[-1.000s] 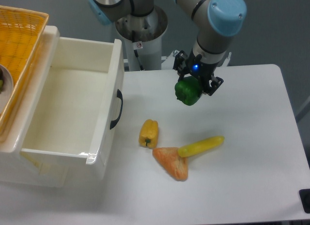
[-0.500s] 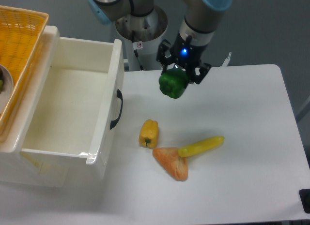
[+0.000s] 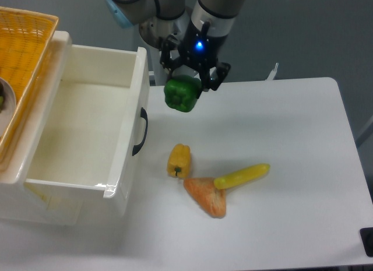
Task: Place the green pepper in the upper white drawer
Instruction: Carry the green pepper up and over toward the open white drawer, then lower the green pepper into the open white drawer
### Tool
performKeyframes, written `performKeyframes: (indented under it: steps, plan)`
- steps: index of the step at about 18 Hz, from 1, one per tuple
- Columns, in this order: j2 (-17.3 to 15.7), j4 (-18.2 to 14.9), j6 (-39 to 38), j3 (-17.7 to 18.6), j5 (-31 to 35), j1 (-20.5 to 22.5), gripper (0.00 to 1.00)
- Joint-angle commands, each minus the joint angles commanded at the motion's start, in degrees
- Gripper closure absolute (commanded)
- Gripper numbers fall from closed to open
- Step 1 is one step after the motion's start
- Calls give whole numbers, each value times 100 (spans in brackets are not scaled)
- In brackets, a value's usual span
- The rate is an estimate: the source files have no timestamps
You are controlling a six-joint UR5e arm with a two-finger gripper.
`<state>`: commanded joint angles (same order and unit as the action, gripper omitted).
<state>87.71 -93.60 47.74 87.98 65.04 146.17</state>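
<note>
Green pepper: held clear of the table, hanging below the gripper, just right of the drawer's front panel and above the far part of the tabletop. Glossy, lobed, intact.
Gripper: clenched on the green pepper from above; dark fingers flank its top, a blue light shows on the wrist.
Drawer: white, pulled open, at the left of the scene; inside looks bare as far as can be seen. Black curved handle faces right, toward the pepper.
Step in hand: carry phase, by my judgement. The pepper is lifted but not yet over the drawer opening.
Next move calls for: travel left past the front panel, with enough height to clear its rim, then a descent and release inside.
Risk: the pepper could clip the front panel's top edge if carried low.
Yellow basket: on top of the unit, far left, apart from the path.
Other items: yellow pepper, orange wedge and long yellow vegetable lie on the table, nearer than the gripper and below it.
</note>
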Motion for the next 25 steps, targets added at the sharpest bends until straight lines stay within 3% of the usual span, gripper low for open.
performKeyframes:
  steps: [3, 15, 25]
  plan:
    - [0, 35, -528, 0, -184, -150, 52]
    - [-9, 26, -933, 53, -484, -914, 51]
    - [44, 35, -986, 175, -519, -1196, 50]
